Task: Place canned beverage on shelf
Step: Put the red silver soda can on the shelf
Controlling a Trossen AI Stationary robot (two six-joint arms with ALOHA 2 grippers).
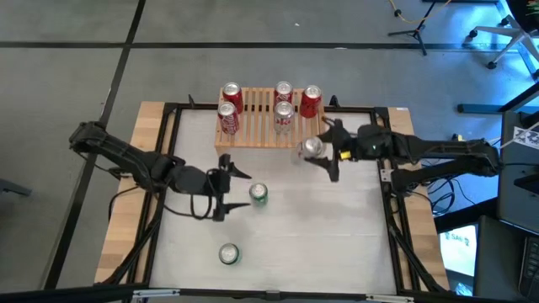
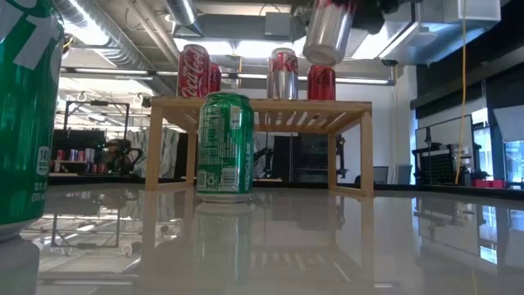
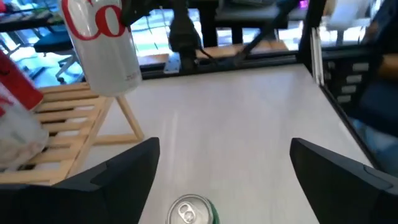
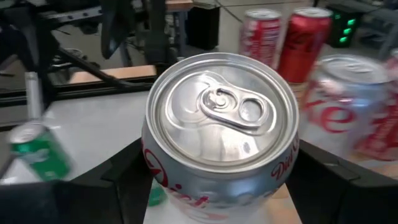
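Observation:
A silver Diet Coke can [image 4: 221, 124] is in my right gripper [image 1: 320, 150], lifted beside the near right corner of the light-wood slatted shelf [image 1: 253, 133]; the low view shows this can [image 2: 327, 33] higher than the shelf top [image 2: 262, 105]. Several red and silver cans [image 1: 284, 114] stand upright on the shelf. My left gripper [image 1: 232, 194] is open at mid-table, its fingers [image 3: 118, 174] short of a green can [image 1: 258, 194] that stands upright on the table, and it touches nothing. My right gripper pinches the silver can by its side wall [image 4: 155, 171], a little below the top rim, one finger [image 4: 118, 177] on each side. The fingers come roughly level from the table's right side. The can is lifted clear, top up, slightly tilted in the low view.
A second green can [image 1: 228, 253] stands upright near the table's front edge, large at the left of the low view [image 2: 24, 115]. A black frame [image 1: 387, 181] runs around the white tabletop. Bare shelf slats [image 1: 253, 118] show between the two groups of cans.

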